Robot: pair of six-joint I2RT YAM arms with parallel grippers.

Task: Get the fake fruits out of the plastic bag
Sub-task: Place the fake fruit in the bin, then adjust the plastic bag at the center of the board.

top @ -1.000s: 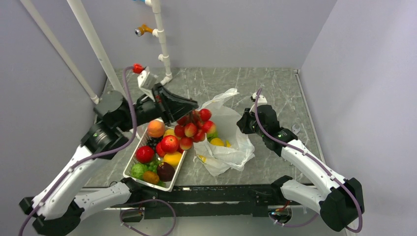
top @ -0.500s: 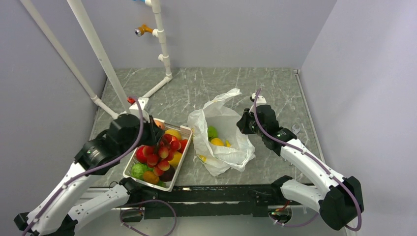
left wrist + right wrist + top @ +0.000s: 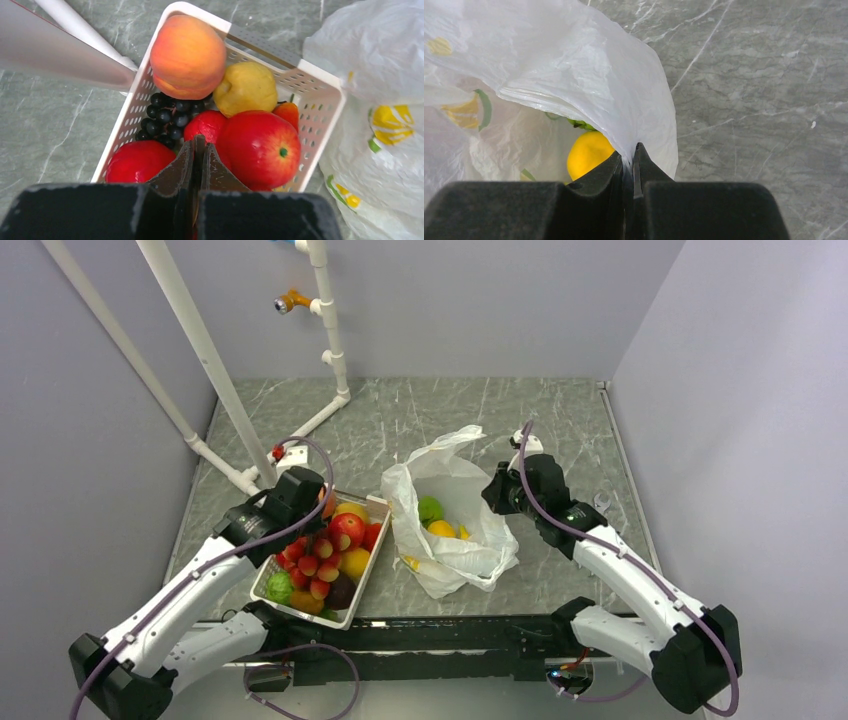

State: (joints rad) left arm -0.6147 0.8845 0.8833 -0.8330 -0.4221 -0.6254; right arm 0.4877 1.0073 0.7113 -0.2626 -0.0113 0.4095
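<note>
Right gripper (image 3: pixel 628 160): fingers pressed together on the bag's rim, with thin white film caught between them.
Left gripper (image 3: pixel 198 150): fingers pressed together above the basket (image 3: pixel 320 95); whether anything is between them does not show.
Bag (image 3: pixel 455 540): thin, crinkly, translucent white, with a yellow-green print on its side; it lies on the table (image 3: pixel 560 420) just right of the basket.
Bag axis: long axis runs far to near; the mouth gapes upward, held open at its right rim, and a loop handle sticks up toward the far side.
Green fruit (image 3: pixel 430 508): round and glossy, inside the bag at the far side of the opening.
Orange fruit (image 3: pixel 441 529): round and yellow-orange, inside the bag, touching the green fruit on its near side.
Bunch (image 3: pixel 316 562): small red glossy fruits, lying in the basket on top of the other fruit, under the left gripper.
Bunch axis: far to near, roughly along the basket's length.
Basket contents: a peach (image 3: pixel 187 55) at the far end and an apple (image 3: pixel 260 150) next to the left gripper.
</note>
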